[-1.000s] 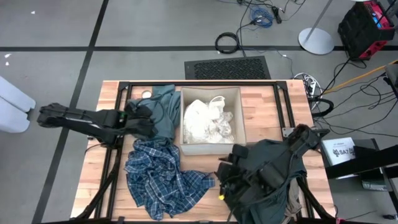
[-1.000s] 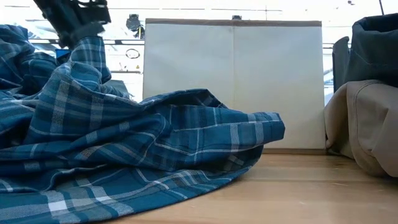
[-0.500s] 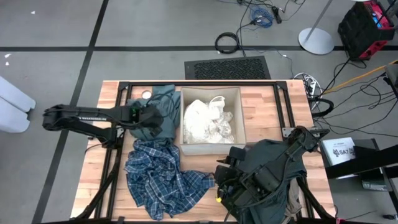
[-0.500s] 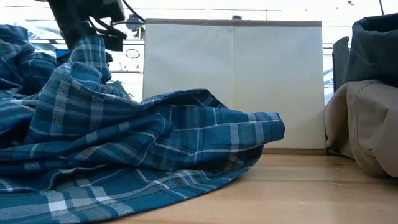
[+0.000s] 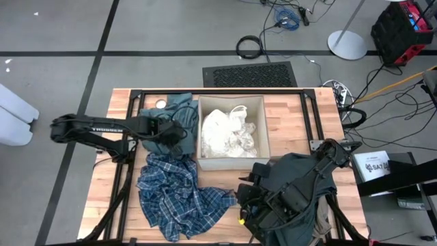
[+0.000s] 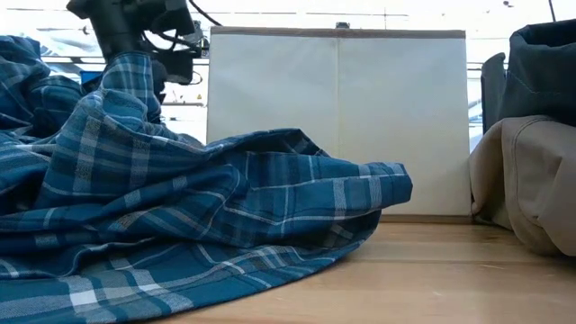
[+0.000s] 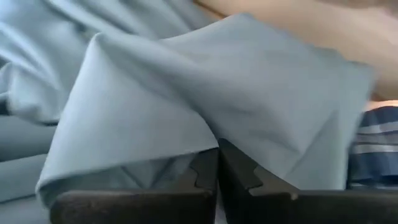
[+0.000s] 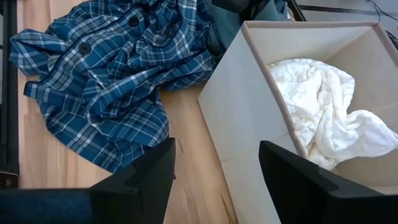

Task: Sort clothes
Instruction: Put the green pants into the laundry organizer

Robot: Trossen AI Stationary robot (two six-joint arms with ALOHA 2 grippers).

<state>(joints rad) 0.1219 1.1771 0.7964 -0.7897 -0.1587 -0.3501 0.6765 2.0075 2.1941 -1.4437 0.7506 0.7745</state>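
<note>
A teal-green garment (image 5: 179,111) lies on the table against the left wall of the beige fabric box (image 5: 232,162). My left gripper (image 5: 181,134) reaches over it from the table's left and is shut on its cloth (image 7: 186,93). A white garment (image 5: 229,133) sits inside the box. The blue-and-white plaid shirt (image 5: 177,195) is spread on the near left of the table. At the near right, a dark grey-green garment (image 5: 300,176) lies heaped over a khaki one (image 6: 526,180). My right gripper (image 8: 217,180) hovers open there, facing the box. My left gripper pinches a raised fold of the teal-green garment (image 7: 214,140) between its two shut fingers. It comes from the table's left, slanting down. The cloth rises to a ridge at the fingertips, and the rest of the garment lies slack on the table.
A black metal frame (image 5: 218,91) runs along the table's edges and past the box. Bare wood (image 5: 229,217) shows between the plaid shirt and the dark heap. Cables and a floor mat (image 5: 249,74) lie beyond the far edge.
My left gripper has moved toward the table's right edge, across the teal-green garment toward the box, and has shut on its cloth. The other clothes lie as before.
</note>
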